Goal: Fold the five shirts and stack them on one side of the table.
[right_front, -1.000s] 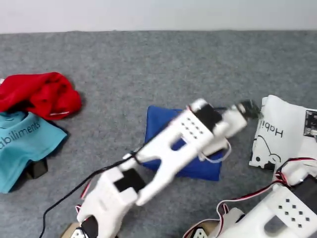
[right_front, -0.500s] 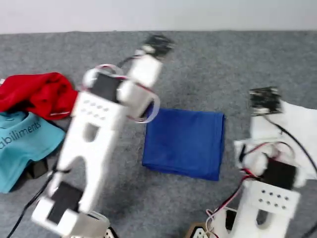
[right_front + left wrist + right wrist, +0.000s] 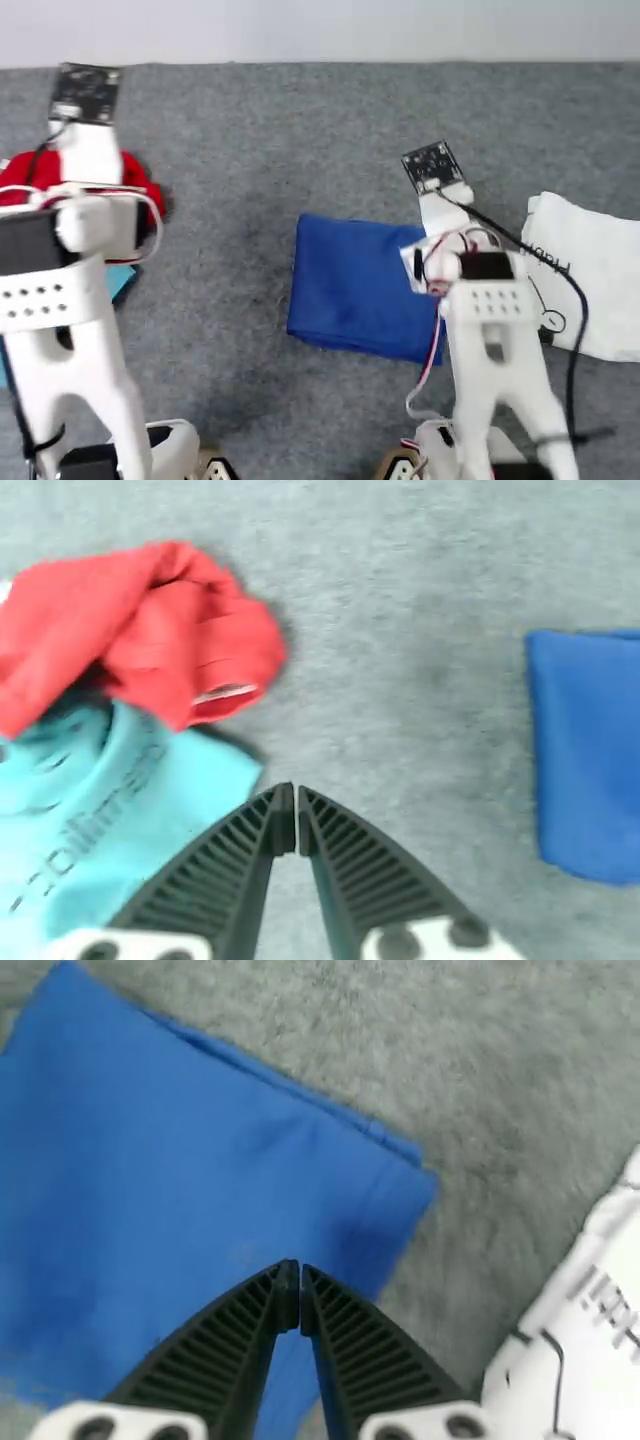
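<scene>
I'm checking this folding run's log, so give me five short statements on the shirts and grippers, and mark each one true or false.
1. The blue shirt lies folded on the table. True.
2. The left gripper is shut on the red shirt. False: it is shut but holds nothing, above the table by the teal shirt.
3. The red shirt is crumpled, not folded. True.
4. The white shirt lies on top of the blue shirt. False: it lies beside it, with bare table between them.
5. The right gripper is shut, over the blue shirt. True.
</scene>
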Controlling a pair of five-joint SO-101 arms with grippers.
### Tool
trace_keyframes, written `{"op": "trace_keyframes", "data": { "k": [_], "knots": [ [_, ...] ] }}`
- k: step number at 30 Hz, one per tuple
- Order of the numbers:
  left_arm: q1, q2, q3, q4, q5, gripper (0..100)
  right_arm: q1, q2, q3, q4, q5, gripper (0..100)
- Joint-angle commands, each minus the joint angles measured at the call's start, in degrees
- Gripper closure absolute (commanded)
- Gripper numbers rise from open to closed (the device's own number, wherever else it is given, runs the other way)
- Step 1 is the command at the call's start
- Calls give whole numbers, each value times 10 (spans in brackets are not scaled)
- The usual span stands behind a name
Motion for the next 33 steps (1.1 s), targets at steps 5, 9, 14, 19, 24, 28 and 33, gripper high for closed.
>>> {"op": "trace_keyframes", "data": {
  "k": [5,9,14,19,24,28,33],
  "knots": [
    [-39,-18,-3,-8,-48,986,40,209,-99,-120,0,988],
    [-39,-17,-2,-7,-47,986,45,320,-144,-162,-3,988],
    [-39,-17,28,-8,-48,986,31,316,-252,-36,-5,988],
    [-39,-17,53,-8,-47,986,29,282,-322,71,-18,976],
    [-39,-17,53,-8,-48,986,29,276,-367,187,-116,768],
    [-39,-17,54,-8,-48,986,27,286,-366,205,-189,685],
    [-39,-19,54,-8,-48,986,27,351,-370,195,-229,691]
  ]
}}
